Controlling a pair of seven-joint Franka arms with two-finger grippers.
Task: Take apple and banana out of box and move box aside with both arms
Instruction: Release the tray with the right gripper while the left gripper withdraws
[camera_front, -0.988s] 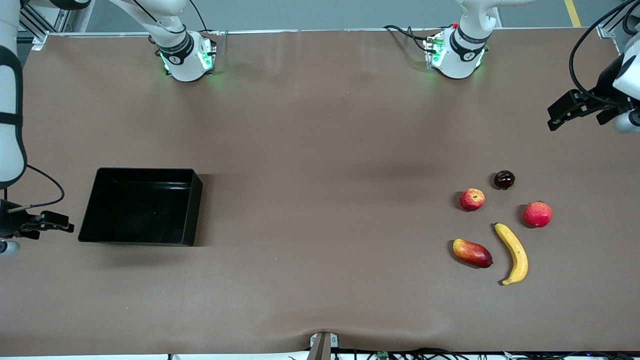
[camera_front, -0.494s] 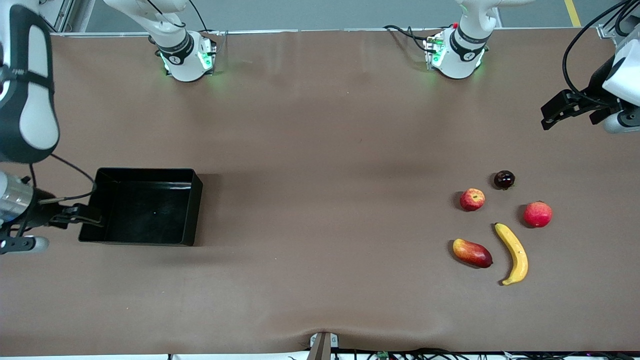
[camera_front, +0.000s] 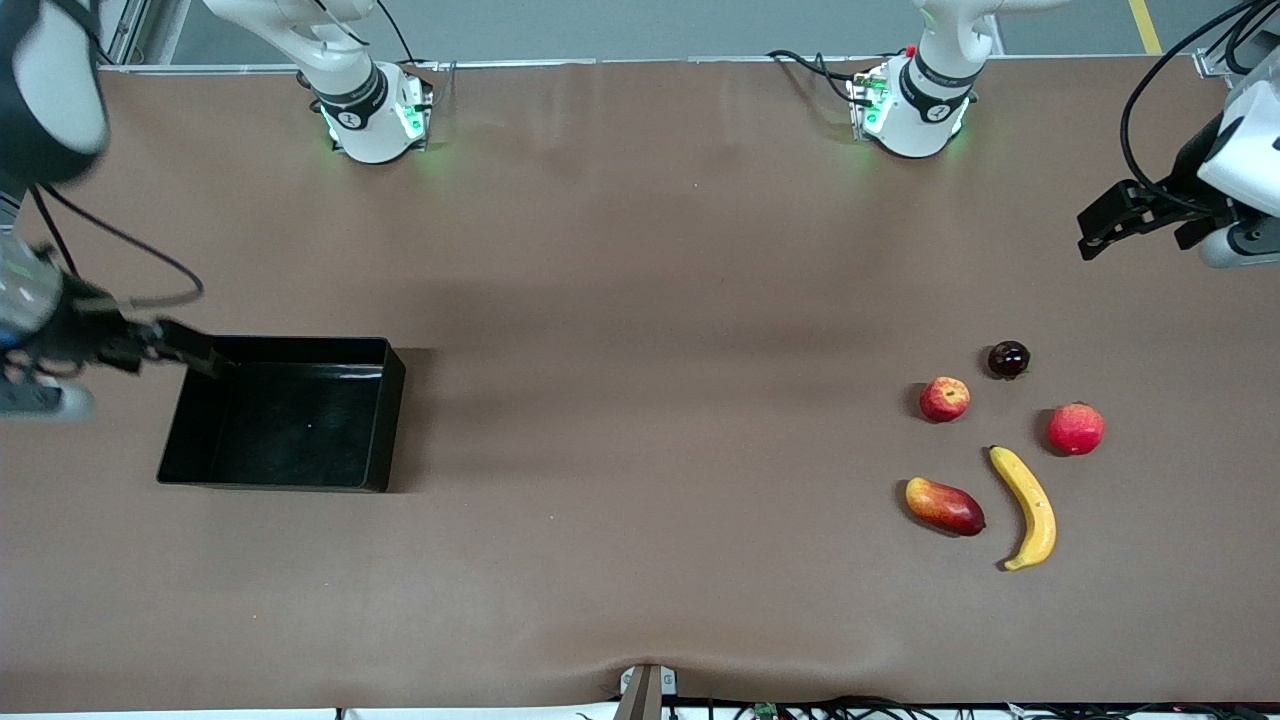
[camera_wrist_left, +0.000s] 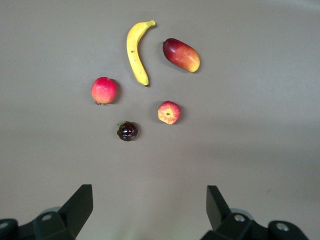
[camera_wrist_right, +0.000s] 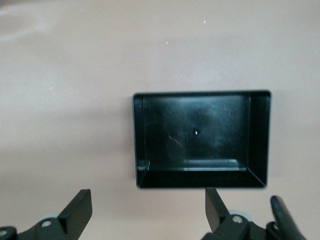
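- The black box (camera_front: 283, 414) sits on the brown worktop (camera_front: 640, 300) toward the right arm's end, upright and with nothing in it; the right wrist view shows its glossy floor and four walls (camera_wrist_right: 200, 137).
- The right gripper (camera_front: 175, 345) hangs in the air over the box's corner that lies farther from the front camera and toward the worktop's end. Its jaws are spread wide and grasp nothing; in the right wrist view the two fingers (camera_wrist_right: 77, 210) stand well apart, with the box between and past them.
- The fruits lie in a loose cluster toward the left arm's end of the worktop, well apart from the box.
- The banana (camera_front: 1027, 506) lies flat, nearest to the front camera of the group, just beside the mango (camera_front: 944, 506) but not touching it.
- The small apple (camera_front: 944, 398) sits farther from the front camera than the mango, near a small dark fruit (camera_front: 1008, 358).
- A larger red round fruit (camera_front: 1075, 428) sits beside the banana's upper tip, toward the worktop's end.
- The left gripper (camera_front: 1110, 215) hovers over bare worktop near the left arm's end, well apart from the fruits. Its jaws are released and empty; the left wrist view shows its fingers (camera_wrist_left: 80, 205) wide apart, with all five fruits laid out ahead, the banana (camera_wrist_left: 136, 50) and apple (camera_wrist_left: 169, 112) among them.
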